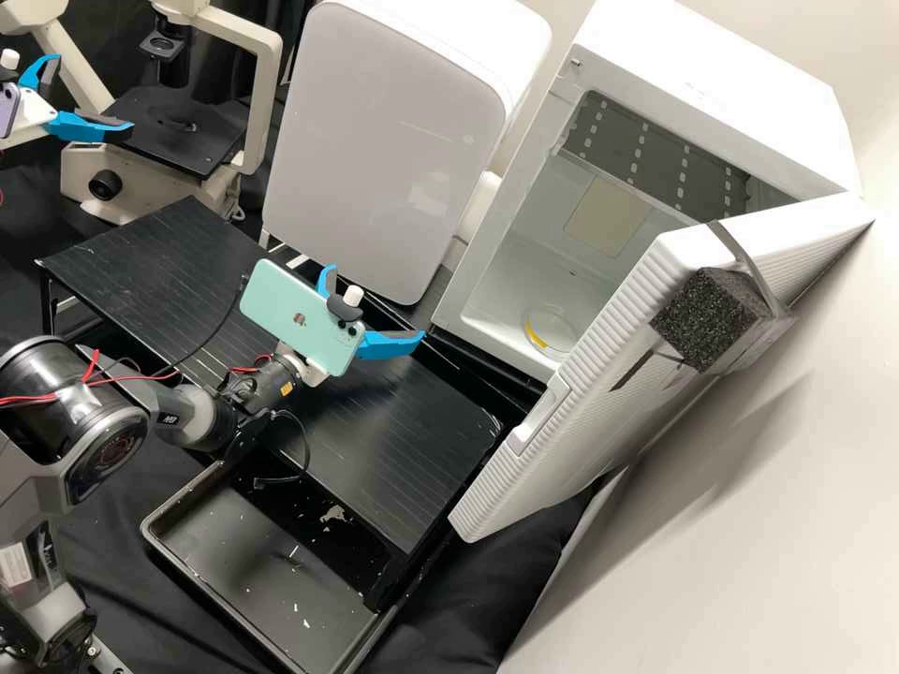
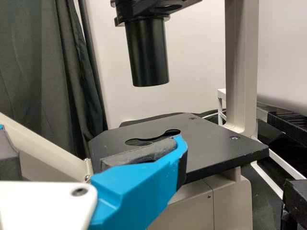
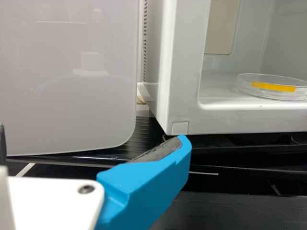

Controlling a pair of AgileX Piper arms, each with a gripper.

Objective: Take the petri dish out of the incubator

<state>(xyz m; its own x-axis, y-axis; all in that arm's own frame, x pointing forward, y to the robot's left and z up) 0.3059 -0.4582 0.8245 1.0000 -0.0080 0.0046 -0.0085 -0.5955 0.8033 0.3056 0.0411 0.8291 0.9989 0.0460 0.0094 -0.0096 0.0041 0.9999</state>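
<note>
Petri dish (image 1: 558, 344) inside incub. (image 1: 716, 80) — well apart from R pincer (image 1: 375, 301) — fingers spread wide.

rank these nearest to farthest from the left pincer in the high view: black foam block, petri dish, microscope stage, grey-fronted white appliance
From the left pincer:
1. microscope stage, right beside it
2. grey-fronted white appliance, between microscope and incubator
3. petri dish, on the incubator floor
4. black foam block, on the open door
</note>
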